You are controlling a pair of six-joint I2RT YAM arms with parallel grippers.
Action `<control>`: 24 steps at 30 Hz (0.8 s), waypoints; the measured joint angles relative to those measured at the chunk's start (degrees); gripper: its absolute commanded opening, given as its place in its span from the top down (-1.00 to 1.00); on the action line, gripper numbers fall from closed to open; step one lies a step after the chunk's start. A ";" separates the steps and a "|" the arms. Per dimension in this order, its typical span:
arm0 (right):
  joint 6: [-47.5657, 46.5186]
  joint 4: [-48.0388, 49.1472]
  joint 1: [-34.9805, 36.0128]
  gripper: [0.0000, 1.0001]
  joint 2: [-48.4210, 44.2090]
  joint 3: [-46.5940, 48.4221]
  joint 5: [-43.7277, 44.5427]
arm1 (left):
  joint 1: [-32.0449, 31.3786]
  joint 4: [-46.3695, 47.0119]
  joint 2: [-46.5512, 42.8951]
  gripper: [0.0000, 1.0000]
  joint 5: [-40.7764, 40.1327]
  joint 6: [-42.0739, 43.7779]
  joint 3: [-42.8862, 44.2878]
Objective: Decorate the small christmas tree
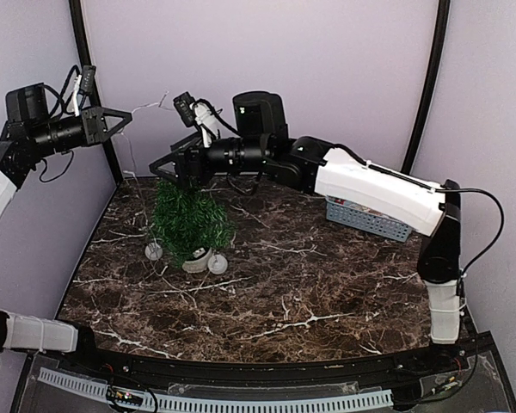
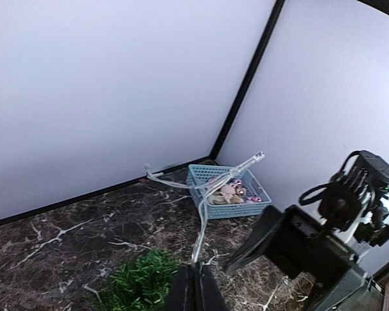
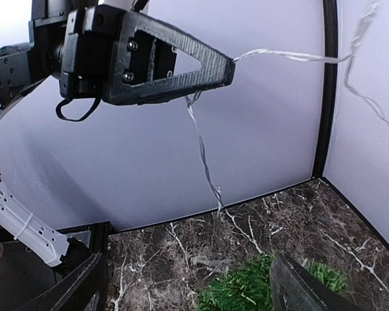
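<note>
Small christmas tree (image 1: 187,219) stands on the tabletop (image 1: 327,284), left of centre. Your left claw (image 1: 125,118) is clenched on 1 thin clear strand (image 3: 202,139), held high. Your right claw (image 1: 159,168) is released, just above the treetop. Risk: a taut strand catches the branches and tips the tree.

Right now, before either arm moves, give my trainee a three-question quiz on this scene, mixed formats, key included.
1. Fill in: the blue basket sits at the far ___ corner of the table.
2. The open right end effector hovers over: A the basket, B the small christmas tree, C the near edge.
3. True or false: the left end effector is shut on a thin clear wire.
Key: 1 right; 2 B; 3 true.
</note>
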 measured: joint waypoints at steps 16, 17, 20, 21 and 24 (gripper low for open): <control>1.44 10.99 0.48 1.00 13.64 7.91 -2.60 | -7.28 0.52 4.46 1.00 13.00 1.97 1.46; 1.51 11.52 0.48 1.00 13.66 7.91 -2.75 | -7.37 0.52 4.46 0.91 13.09 2.03 1.46; 2.12 14.03 0.63 1.00 13.42 7.61 -2.86 | -7.41 1.01 4.28 -0.15 12.81 2.64 1.14; 2.25 14.64 0.72 1.00 13.18 7.23 -2.75 | -7.41 1.97 3.82 -0.33 12.39 2.75 0.22; 2.82 16.13 0.98 1.00 11.72 5.49 -1.68 | -7.43 5.97 -0.13 -0.82 9.81 2.80 -6.62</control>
